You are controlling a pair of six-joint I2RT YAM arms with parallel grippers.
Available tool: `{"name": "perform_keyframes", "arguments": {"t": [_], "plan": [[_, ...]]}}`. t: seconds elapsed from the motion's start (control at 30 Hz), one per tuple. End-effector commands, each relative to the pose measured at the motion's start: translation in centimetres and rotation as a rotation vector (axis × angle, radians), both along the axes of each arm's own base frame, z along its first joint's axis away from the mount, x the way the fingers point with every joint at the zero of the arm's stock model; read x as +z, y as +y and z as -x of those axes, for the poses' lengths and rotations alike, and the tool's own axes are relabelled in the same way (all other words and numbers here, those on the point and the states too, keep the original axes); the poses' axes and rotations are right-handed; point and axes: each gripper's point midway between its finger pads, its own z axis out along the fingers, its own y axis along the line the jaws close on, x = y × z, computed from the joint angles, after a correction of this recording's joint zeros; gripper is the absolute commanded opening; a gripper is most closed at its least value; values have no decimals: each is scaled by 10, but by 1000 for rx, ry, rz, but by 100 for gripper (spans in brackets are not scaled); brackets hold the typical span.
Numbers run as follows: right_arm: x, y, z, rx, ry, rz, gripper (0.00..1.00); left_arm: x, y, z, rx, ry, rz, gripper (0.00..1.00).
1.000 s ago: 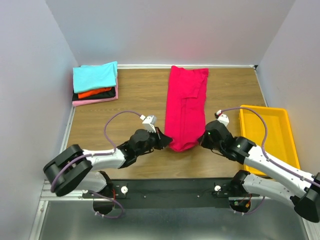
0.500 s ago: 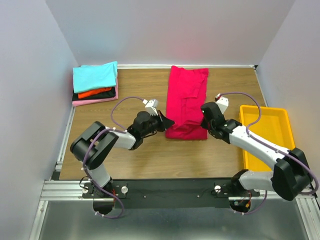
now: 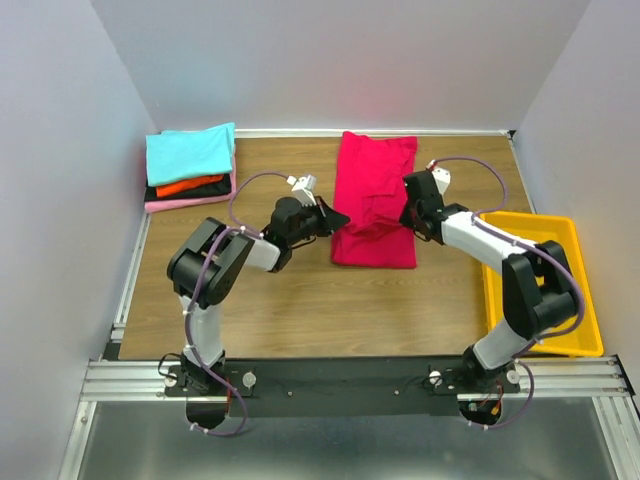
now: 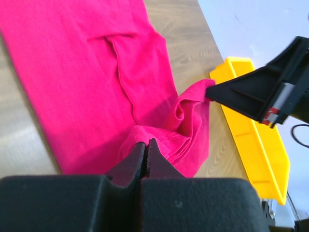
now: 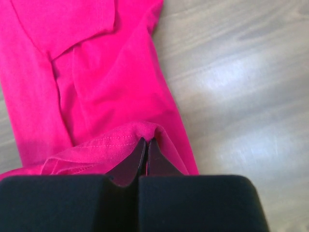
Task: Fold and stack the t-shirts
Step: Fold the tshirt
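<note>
1. While both grippers pinch the red shirt (image 3: 375, 180), it lies on the wooden table (image 3: 300, 310) right between them.
2. The left gripper (image 4: 146, 145) has its two fingers pressed tight together. A little fold of red cloth is caught between the tips, at one side edge of the shirt.
3. The right gripper (image 5: 146, 143) has its fingers pressed tight together too. It pinches a stitched hem of the same shirt, at the other side edge.
4. Between the two grippers the held edge stands up in a wrinkly bump. It does not lie flat.
5. Under that bump, the end of the shirt nearest the arm bases is doubled over and rests on the table.
6. Past both sets of tips, the rest of the shirt stretches flat toward the far edge of the table.
7. Well behind the left gripper, away from its tips, sits a stack of folded shirts (image 3: 190, 170) in the table's corner.
8. That stack has a light blue shirt (image 3: 190, 152) on top, then an orange one (image 3: 190, 185), then a black one (image 3: 168, 193), and a pink one (image 3: 190, 202) at the bottom.
9. Behind the right gripper is a yellow bin (image 3: 555, 235), and the right arm reaches over it.
10. Seen from the left gripper's camera, the right gripper is the black shape across the shirt, and the bin lies beyond it.
</note>
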Motion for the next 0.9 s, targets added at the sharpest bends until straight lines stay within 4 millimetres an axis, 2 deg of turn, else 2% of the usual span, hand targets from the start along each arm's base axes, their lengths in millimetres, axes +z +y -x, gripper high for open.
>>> {"name": "perform_keyframes", "arguments": {"t": [0.0,0.1,0.37,0.5,0.63,0.87], "plan": [[-2,5,-24,37,-1,-15,1,2,-6,-18,-30,-21,18,0],[-11,0,-36,29,20,-18,1,-2,3,-34,0,-10,16,0],[-23,-11,-58,15,45,-19,0,-11,6,-62,19,10,1,0],[-23,-11,-69,22,42,-23,1,-15,6,-74,15,14,-1,0],[-35,-14,-79,26,65,-28,0,-24,9,-83,33,38,-17,0],[-41,-15,-95,25,70,-36,1,-33,15,-98,53,65,-30,0]]}}
